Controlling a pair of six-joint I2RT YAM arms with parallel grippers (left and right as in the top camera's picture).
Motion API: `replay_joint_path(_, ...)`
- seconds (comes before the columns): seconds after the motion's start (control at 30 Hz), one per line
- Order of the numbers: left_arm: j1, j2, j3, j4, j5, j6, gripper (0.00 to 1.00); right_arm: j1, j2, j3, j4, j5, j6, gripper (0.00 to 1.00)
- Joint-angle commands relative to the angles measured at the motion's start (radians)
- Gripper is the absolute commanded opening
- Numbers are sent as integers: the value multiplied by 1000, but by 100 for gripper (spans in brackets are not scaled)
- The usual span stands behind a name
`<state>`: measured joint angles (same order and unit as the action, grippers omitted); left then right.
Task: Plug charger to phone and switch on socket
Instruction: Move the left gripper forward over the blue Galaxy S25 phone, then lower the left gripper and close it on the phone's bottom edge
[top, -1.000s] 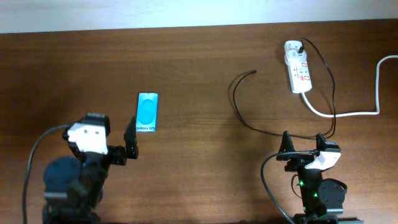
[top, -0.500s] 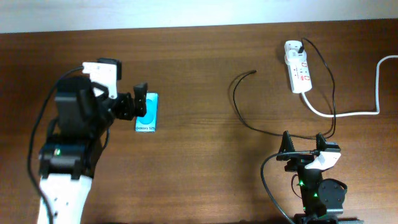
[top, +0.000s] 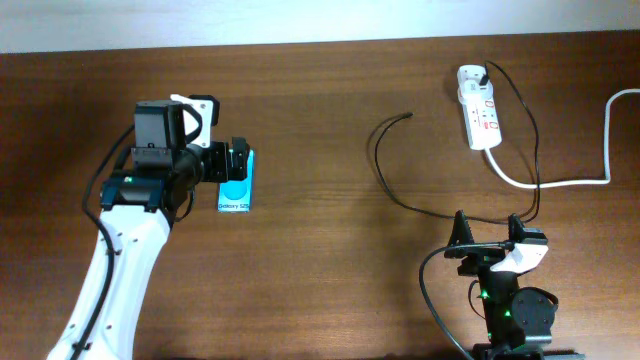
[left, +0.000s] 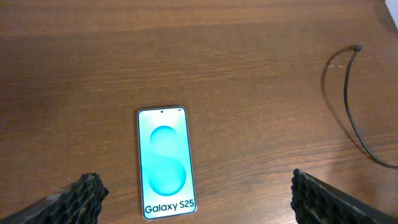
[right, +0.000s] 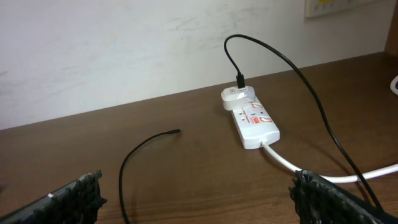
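Observation:
The phone (top: 238, 190) lies flat on the brown table, cyan screen up, reading "Galaxy S25" (left: 164, 163). My left gripper (top: 228, 160) hovers open over its far end, its fingertips wide on either side of the phone in the left wrist view (left: 199, 196). The charger's thin black cable (top: 378, 160) curls across the middle of the table, its plug tip (top: 408, 116) lying free (left: 357, 48) (right: 177, 131). The white socket (top: 478, 112) (right: 252, 118) sits at the back right. My right gripper (top: 488, 230) rests open near the front right (right: 199, 199), holding nothing.
A white adapter (top: 470, 75) with the black cable sits plugged into the socket's far end (right: 236, 95). The thick white cord (top: 570, 182) runs from the socket off the right edge. A pale wall (right: 124, 50) rises behind the table.
My left arm has swung from the front left up and right until its open gripper is over the phone. The right arm, cable and socket have not moved.

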<state>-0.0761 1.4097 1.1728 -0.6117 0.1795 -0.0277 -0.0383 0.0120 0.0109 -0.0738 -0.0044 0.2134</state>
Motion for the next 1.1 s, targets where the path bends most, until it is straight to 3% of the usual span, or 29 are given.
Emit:
replay_joint_path(0.0,4,45,19,13,-48,-13,99,7,-6,-5,-5,-6,5,98)
replay_joint_path(1.07,4,469,19,199,-100,-13,99,7,-6,-5,-5,-6,5,98)
